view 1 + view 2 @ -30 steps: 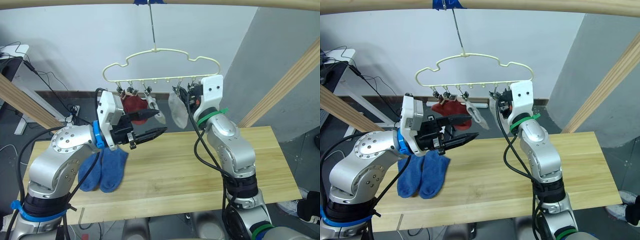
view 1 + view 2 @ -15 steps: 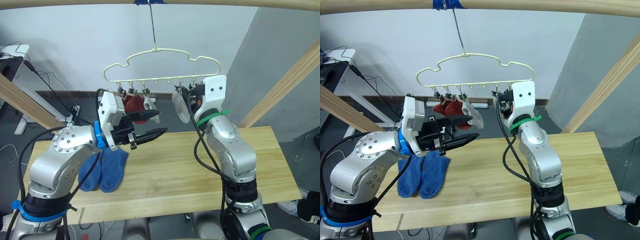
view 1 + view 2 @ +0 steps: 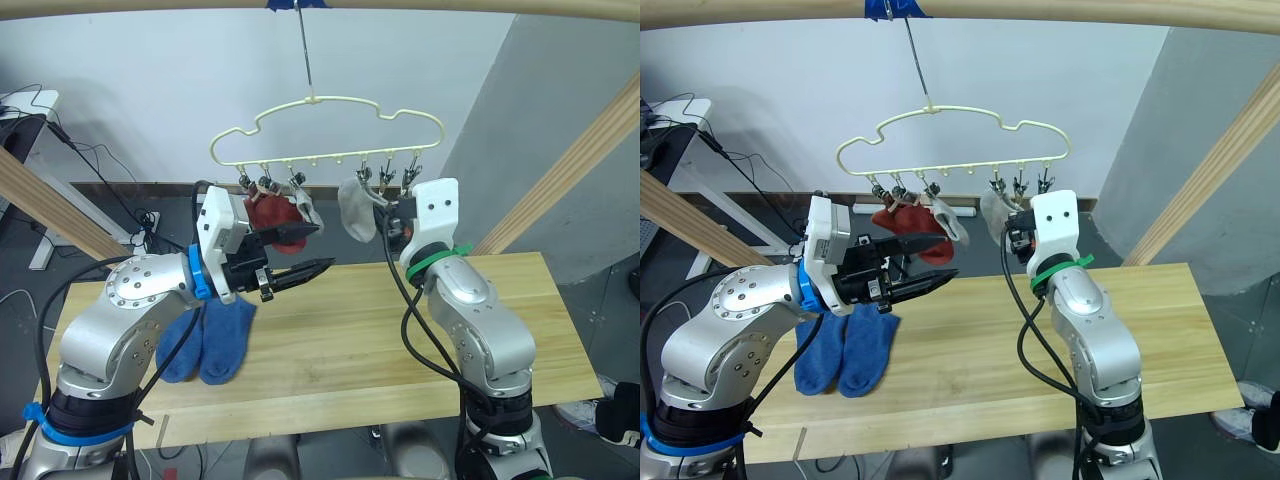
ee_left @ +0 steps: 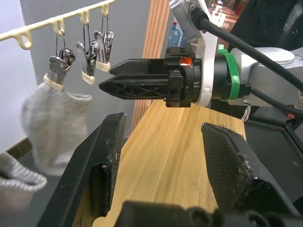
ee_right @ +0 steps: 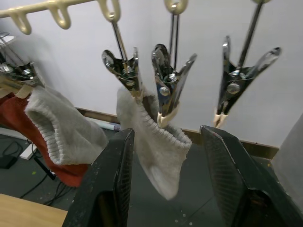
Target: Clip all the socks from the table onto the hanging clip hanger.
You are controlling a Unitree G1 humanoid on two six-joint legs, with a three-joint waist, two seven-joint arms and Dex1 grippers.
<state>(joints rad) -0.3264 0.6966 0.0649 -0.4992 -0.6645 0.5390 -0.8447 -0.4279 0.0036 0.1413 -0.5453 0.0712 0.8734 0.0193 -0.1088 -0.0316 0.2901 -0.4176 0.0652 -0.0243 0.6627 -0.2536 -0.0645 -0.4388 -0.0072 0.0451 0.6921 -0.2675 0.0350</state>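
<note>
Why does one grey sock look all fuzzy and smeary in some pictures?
In the left wrist view, the grey sock near the picture's edge is smeared, while the right gripper looks crisp. In the right wrist view, the metal clips up close look soft too. In the left eye view, the blue socks on the table look clear.

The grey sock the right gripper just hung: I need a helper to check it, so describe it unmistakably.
Find the cream clip hanger hanging over the table. The grey sock hangs alone, right of centre, beside two empty clips; the other grey one hangs left against the red socks.
</note>
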